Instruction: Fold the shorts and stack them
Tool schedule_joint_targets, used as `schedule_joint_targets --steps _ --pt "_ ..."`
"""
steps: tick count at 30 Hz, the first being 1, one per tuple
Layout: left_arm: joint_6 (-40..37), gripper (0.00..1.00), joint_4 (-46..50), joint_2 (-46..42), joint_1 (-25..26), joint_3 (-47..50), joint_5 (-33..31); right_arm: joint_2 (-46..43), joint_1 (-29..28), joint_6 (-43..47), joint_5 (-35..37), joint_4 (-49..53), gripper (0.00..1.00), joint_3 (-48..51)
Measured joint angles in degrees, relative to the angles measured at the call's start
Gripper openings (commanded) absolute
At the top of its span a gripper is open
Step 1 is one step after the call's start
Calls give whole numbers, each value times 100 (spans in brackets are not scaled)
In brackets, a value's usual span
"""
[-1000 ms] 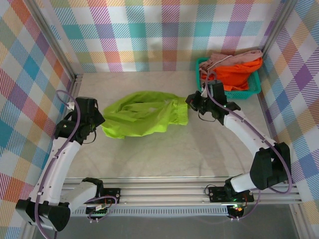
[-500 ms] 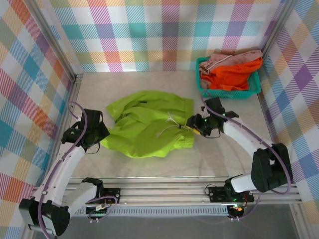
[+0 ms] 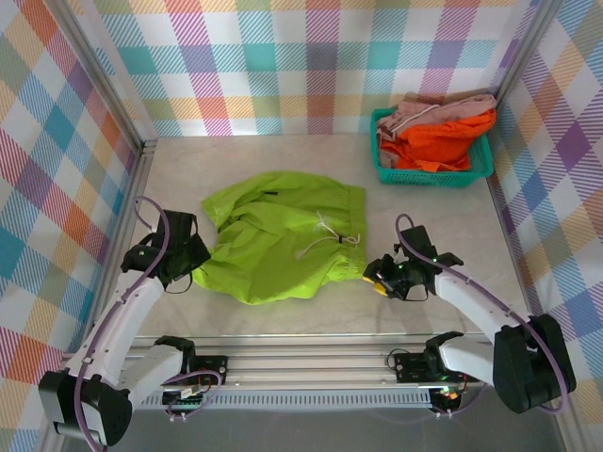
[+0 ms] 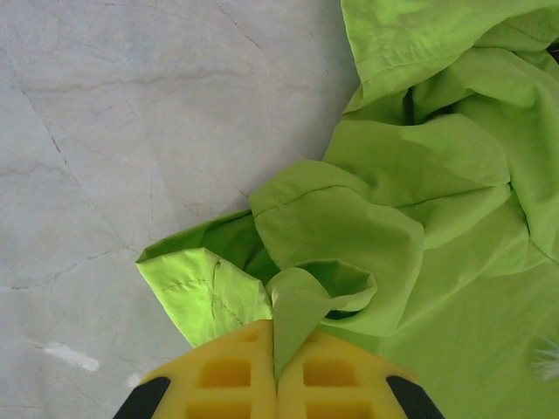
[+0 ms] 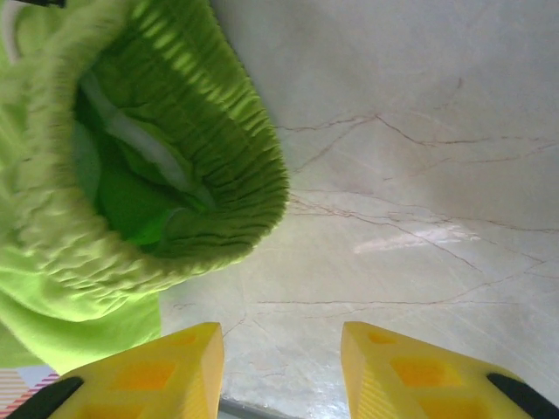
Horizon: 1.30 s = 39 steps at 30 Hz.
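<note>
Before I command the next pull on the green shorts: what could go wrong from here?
The left gripper pinches only a bunched corner of the lime green shorts; a pull may drag the whole pair.
The right gripper is open beside the waistband, holding nothing, so that end could slide or bunch.

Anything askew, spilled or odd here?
The lime green shorts lie crumpled rather than flat, a fold of fabric pinched in the shut left pincer. The right pincer stands open, empty, beside the elastic waistband. Nothing looks spilled or damaged.
</note>
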<state>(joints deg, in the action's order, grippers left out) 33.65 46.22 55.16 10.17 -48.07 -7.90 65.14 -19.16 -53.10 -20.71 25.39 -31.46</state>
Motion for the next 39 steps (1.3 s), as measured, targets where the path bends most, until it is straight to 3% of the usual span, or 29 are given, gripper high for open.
schedule_joint_targets --steps 17,25,33,39 --pt "13 0 -286 459 0 -20 -35 2444 -79 -173 -269 -1202 58 -1368" --pt "9 0 -343 765 0 -59 -72 2905 -201 -153 -302 -1244 59 -1528" --pt "-4 0 -492 813 0 -59 -72 3141 -297 -291 -262 -1283 36 -1628" --pt "-15 0 -507 813 0 -59 -90 3467 -330 -286 -280 -1158 8 -1945"
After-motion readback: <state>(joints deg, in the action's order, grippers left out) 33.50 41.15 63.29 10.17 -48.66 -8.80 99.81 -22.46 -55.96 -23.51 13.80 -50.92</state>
